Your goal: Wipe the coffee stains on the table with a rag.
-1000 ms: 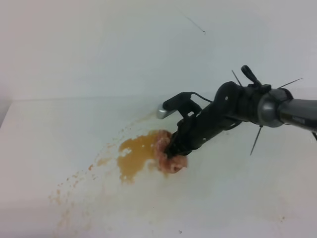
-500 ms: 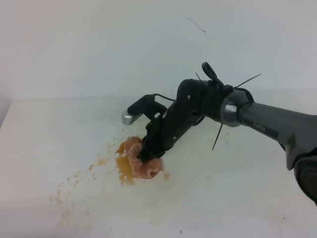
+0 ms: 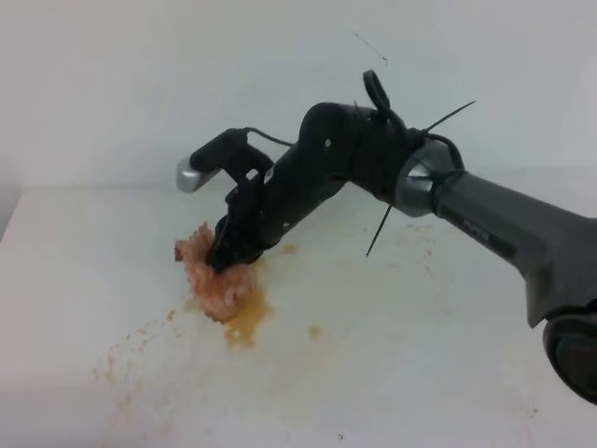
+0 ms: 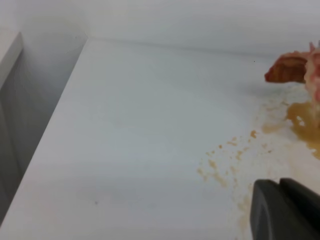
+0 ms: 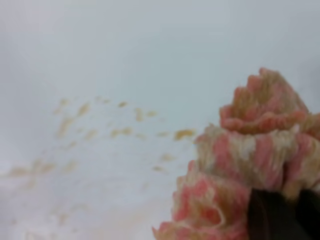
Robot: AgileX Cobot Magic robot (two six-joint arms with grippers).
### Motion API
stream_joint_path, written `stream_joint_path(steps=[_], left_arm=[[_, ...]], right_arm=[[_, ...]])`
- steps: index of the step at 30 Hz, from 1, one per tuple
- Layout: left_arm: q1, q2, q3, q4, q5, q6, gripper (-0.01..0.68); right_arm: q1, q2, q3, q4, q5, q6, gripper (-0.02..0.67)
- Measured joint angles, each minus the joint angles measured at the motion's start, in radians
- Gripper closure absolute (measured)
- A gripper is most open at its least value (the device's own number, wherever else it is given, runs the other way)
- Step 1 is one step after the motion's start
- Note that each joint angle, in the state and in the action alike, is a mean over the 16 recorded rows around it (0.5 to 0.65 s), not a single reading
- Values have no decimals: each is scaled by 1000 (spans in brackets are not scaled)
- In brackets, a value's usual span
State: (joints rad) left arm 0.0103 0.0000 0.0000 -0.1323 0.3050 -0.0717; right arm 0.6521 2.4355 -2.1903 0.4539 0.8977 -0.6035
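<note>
- Right gripper (image 3: 224, 262) is clamped on the rag (image 3: 213, 280), pinching the pinkish wad at its top and holding it just above the table (image 3: 84, 243), left of centre in the high view.
- The rag hangs over the upper-left part of what's left of the main puddle. A small orange-brown pool (image 3: 244, 322) pokes out just below and to the right of it, so the big blotch isn't finished yet.
- To the right of the rag I only see faint tan smears (image 3: 410, 238) and one little drop (image 3: 315, 330). I'd guess that area's mostly wiped, though it could use another pass.
- Off to the lower left there's a scatter of brown speckles (image 3: 121, 364) that look untouched. The left wrist view shows them clearly, with the rag up in the far right corner.
- Rag looks pretty soaked in the right wrist view, with tan patches all through the pink.
- Left gripper (image 4: 287, 210) only shows as a dark corner in its own camera, so I can't tell if it's spread or pressed together.
- My call: roughly halfway, with the pool remnant and speckles left.
</note>
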Motion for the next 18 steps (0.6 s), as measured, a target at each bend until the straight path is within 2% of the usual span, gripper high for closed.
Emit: stream_joint_path(steps=[9, 18], left_arm=[[0, 0, 0, 0, 0, 0, 675], [0, 0, 0, 0, 0, 0, 675]], right_arm=[[35, 71, -11, -18, 80, 16, 610], [-7, 114, -15, -64, 61, 56, 608]])
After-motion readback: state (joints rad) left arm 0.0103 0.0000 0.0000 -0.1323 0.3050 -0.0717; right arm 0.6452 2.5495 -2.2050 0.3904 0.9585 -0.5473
